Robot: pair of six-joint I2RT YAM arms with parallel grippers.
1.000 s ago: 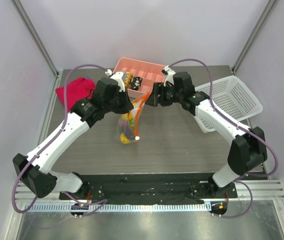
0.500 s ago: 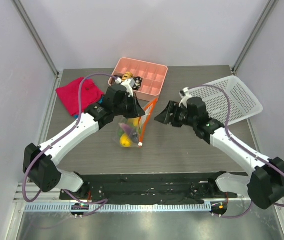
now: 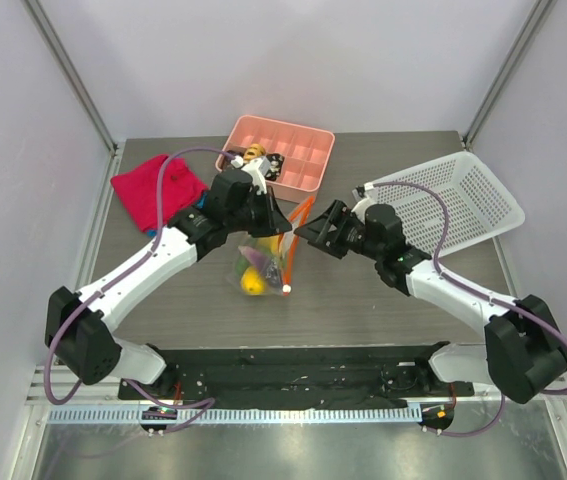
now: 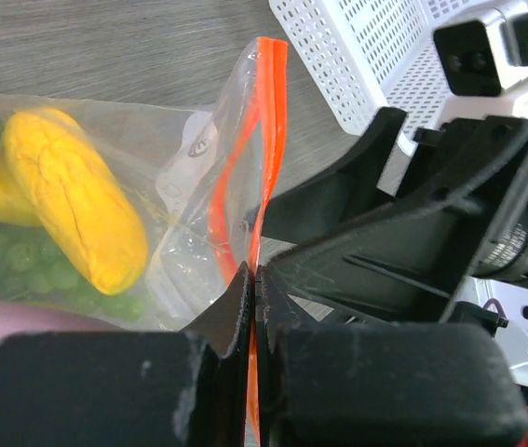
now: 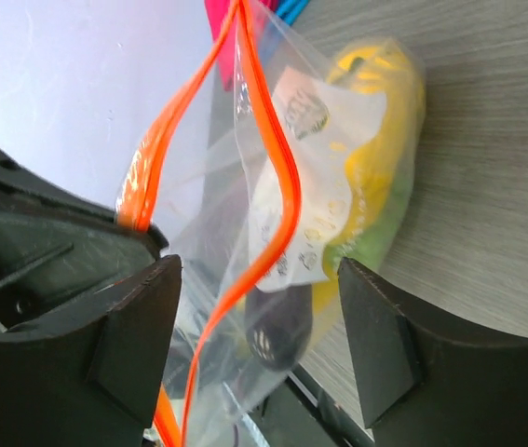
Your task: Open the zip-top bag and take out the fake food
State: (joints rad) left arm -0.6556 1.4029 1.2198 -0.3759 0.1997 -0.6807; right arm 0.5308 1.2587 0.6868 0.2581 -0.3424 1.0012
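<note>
Nearest the arm bases, the zip-top bag [image 3: 261,262] hangs mid-table [image 3: 363,300] with its mouth end hauled up. The fake food [image 3: 253,280] has slumped to the low end: yellow pieces, green grapes, something purple. That makes sense to me, since weight at the bottom keeps the mouth taut and easy to get at.

A bit further in, the left gripper [image 4: 256,279] is clamped tight on the orange zipper strip [image 4: 268,121]. It looks pinched on one lip only, acting as the anchor. In the right wrist view the strip [image 5: 282,186] already splits into two lines, so the seal looks at least partly popped.

The right gripper [image 5: 259,317] has its jaws spread wide with nothing in them. The bag's mouth sits between the two fingers without being squeezed. My read is that it's lined up to grab the other lip so the arms can pull the mouth apart — the risk is catching both lips at once.

Behind the right arm is the white basket [image 3: 463,195], maybe the drop spot. The red cloth [image 3: 148,190] is off far left and the pink tray [image 3: 308,175] is at the back edge — neither is involved right now.
</note>
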